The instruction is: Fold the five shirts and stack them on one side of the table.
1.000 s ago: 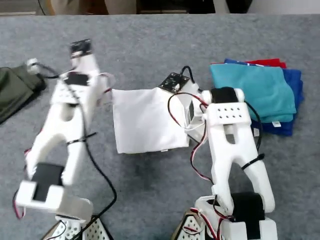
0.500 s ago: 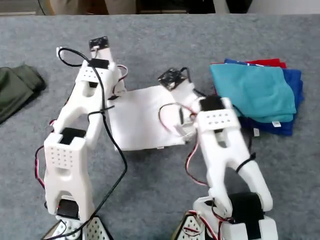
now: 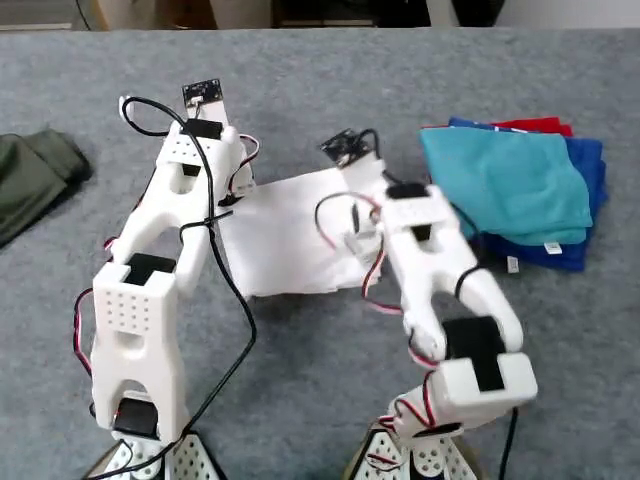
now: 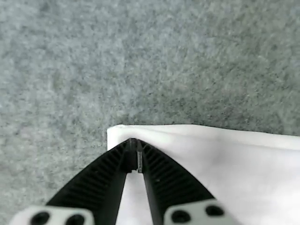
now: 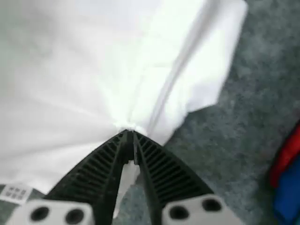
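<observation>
The folded white shirt [image 3: 285,240] lay mid-surface [image 3: 320,90], its long axis running arm to arm and slightly skewed, with the jaws of the left arm [image 3: 160,230] clamped on one corner and those of the right arm [image 3: 430,250] pinching fabric at the end nearer the stacked shirts [image 3: 520,185].

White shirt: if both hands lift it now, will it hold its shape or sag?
Probably floppy: the white shirt puckers into creases where the right hand pinches it, so it would likely sag between grips. Likely light, thin cloth lying flat. The left hand holds just a corner, which may slip out.
</observation>
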`<state>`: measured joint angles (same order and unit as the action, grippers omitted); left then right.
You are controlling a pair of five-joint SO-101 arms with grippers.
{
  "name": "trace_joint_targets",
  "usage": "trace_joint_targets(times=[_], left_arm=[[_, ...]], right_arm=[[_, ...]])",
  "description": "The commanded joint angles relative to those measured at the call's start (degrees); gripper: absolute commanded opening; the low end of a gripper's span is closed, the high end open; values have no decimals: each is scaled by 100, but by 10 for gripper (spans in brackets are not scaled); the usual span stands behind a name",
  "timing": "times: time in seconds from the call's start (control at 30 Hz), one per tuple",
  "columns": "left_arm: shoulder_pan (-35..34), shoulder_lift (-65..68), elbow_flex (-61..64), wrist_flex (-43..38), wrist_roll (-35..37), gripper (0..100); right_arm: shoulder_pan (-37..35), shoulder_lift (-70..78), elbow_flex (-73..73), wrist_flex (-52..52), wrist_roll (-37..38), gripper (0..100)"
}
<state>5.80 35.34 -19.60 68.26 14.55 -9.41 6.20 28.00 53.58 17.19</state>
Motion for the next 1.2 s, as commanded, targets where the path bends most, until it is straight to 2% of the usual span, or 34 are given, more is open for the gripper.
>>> trace_joint_targets(times=[0.0,0.13,0.3,0.5,0.63,0.8,0.93,1.03,1.17], left_arm=[[0,-92,-264,53,0,20],[-88,-101,-369,281,0,20],[-176,-110,-422,607,0,20],[-123,-831,-818,1380,-281,20],[-123,-1719,-949,1864,-290,20],[-246,-2563,-369,2400,-791,20],[-800,-3178,738,2145,-1029,20],[-1248,-3767,1943,1609,-1248,20],[-1407,-4954,3956,1064,-1670,20]], right_arm=[[251,13,-963,1301,0,2],[286,-242,-1657,2637,9,2],[479,-1297,-1754,3068,220,2],[127,-2985,-1604,4211,589,5],[101,-3776,-971,4158,607,5],[57,-4330,-4,3982,589,5],[48,-4338,576,3824,-343,19],[48,-4338,936,3420,-1178,98],[-101,-4338,1121,2804,-2286,203]])
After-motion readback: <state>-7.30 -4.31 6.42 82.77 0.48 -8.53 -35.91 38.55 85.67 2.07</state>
